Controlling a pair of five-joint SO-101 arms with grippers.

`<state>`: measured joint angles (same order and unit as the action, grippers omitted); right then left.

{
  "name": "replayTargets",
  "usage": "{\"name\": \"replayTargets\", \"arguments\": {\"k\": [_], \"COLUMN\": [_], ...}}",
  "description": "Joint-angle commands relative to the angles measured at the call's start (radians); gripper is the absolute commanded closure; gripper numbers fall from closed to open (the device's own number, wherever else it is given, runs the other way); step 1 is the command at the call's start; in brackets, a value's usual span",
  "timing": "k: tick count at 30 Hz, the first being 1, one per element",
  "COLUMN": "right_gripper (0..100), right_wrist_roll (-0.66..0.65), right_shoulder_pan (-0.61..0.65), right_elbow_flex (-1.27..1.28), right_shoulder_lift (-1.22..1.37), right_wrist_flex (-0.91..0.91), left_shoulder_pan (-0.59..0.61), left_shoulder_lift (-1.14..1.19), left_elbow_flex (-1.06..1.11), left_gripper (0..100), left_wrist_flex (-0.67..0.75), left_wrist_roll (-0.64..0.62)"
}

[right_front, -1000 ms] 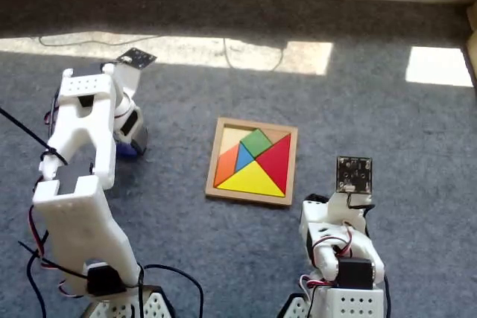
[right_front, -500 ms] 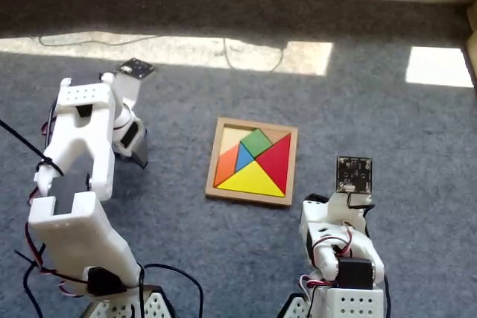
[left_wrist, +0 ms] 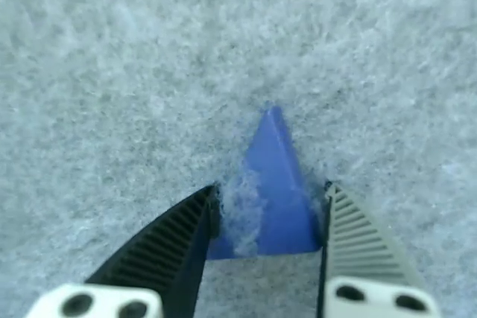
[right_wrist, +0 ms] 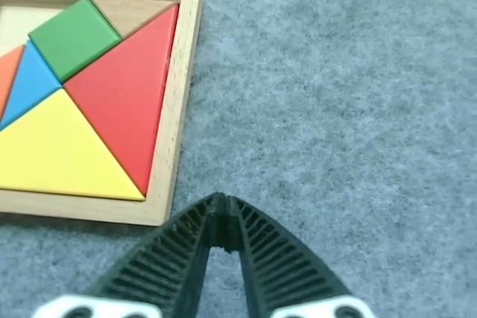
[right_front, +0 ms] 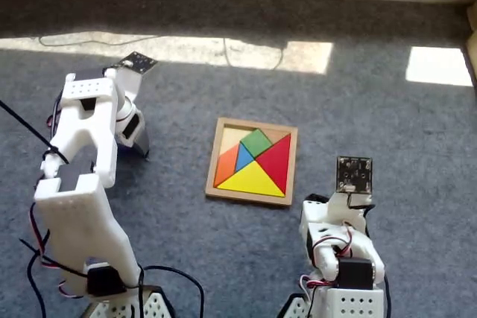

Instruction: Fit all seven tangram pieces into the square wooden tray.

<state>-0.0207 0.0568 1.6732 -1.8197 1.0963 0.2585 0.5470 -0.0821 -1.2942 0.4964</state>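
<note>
Nearest to me, in the lower right of the high view, is my right hand [right_wrist: 222, 218]. Its two black ribbed fingers are pressed together at the tips and hold nothing. It hangs over the grey felt tabletop [right_front: 373, 109], near the lower right corner of the square wooden tray [right_front: 253, 122] but not touching it.

The tray lies flat in the centre of the high view. Five pieces are inside it. The large yellow triangle [right_front: 252, 179] fills the lower part, along the near rim. The large red triangle [right_front: 274, 158] lies along the right rim, and a short edge meets the yellow one. The green square [right_front: 257, 141] stands on its corner above them, in the upper middle. The small light-blue triangle [right_front: 243, 156] is just left of the green square, and the orange piece [right_front: 226, 163] lies against the left rim. Bare wood shows in the upper left corner of the tray and in a small triangular gap at the upper right.

Farther away, at the left of the high view and well apart from the tray, is my left hand [left_wrist: 270, 200]. It is part open around the dark-blue triangle [left_wrist: 274, 184], one finger on each side of the base. The point of this piece is directed away from the hand, and the piece rests on the tabletop.

At the far top of the high view, a thin dark cable [right_front: 89, 36] lies across a sunlit strip.
</note>
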Motion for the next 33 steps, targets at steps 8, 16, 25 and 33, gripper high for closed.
{"name": "replayTargets", "arguments": {"k": [8,16,25,33], "right_gripper": [99.2,99.2,99.2,99.2], "right_wrist_roll": [0.0,0.0,0.0,0.0], "right_shoulder_pan": [-0.01,-0.01,-0.01,-0.01], "right_elbow_flex": [0.151,0.151,0.151,0.151], "right_shoulder_lift": [-0.016,-0.016,-0.016,-0.016], "right_wrist_flex": [-0.001,-0.001,-0.001,-0.001], "left_shoulder_pan": [-0.016,-0.018,-0.048,-0.183], "left_shoulder_lift": [0.051,-0.004,-0.131,-0.269], "left_elbow_flex": [-0.097,-0.122,-0.153,-0.15], "left_gripper": [91,97,99,99], "left_wrist_flex": [-0.046,-0.104,-0.236,-0.316], "left_wrist_roll": [0.003,0.006,0.006,-0.012]}}
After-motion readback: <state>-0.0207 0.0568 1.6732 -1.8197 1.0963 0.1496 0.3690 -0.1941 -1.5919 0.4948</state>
